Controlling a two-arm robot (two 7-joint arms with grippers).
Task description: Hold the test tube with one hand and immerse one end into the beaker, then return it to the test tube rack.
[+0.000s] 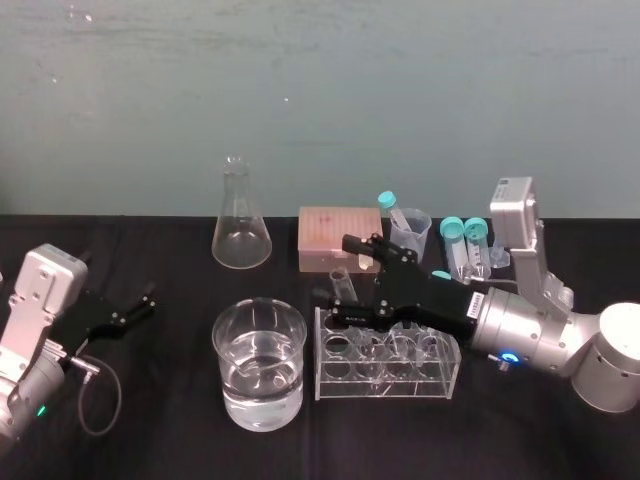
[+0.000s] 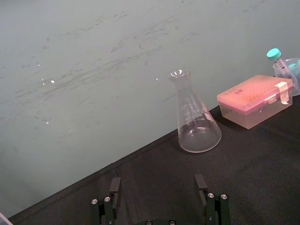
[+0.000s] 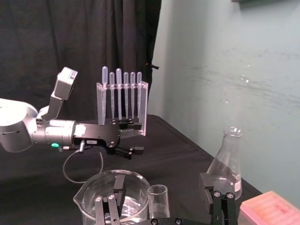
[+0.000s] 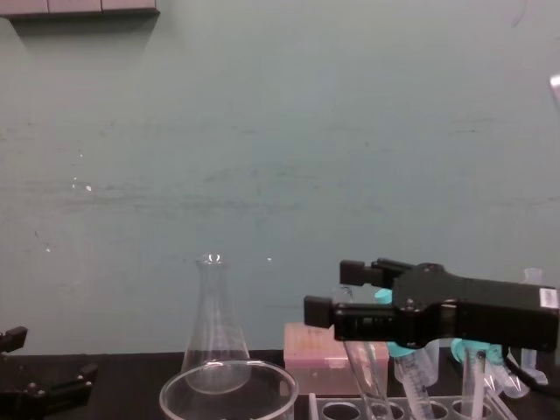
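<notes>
- The right claw [image 1: 335, 270] reaches in over the left end of the rack [image 1: 440, 372], its fingers spread wide. They stand either side of the test tube [image 3: 158, 201] and do not touch it, which I take as lining up for a grasp near the top.
- The test tube leans to the left in the second hole from the rack's left end, open mouth up. Nothing shows inside it.
- The beaker [image 1: 222, 330] sits on the counter [image 1: 160, 420] just beside that end of the rack, so the carry for the dip should be short. It is roughly half full of clear liquid.
- The left claw [image 1: 135, 305] lies parked on the counter well to the left, fingers apart and holding nothing.
- Behind stand an empty flask [image 1: 240, 235], a pink box [image 1: 340, 235] and a small cup [image 1: 412, 228] holding a capped tube [image 1: 395, 210].
</notes>
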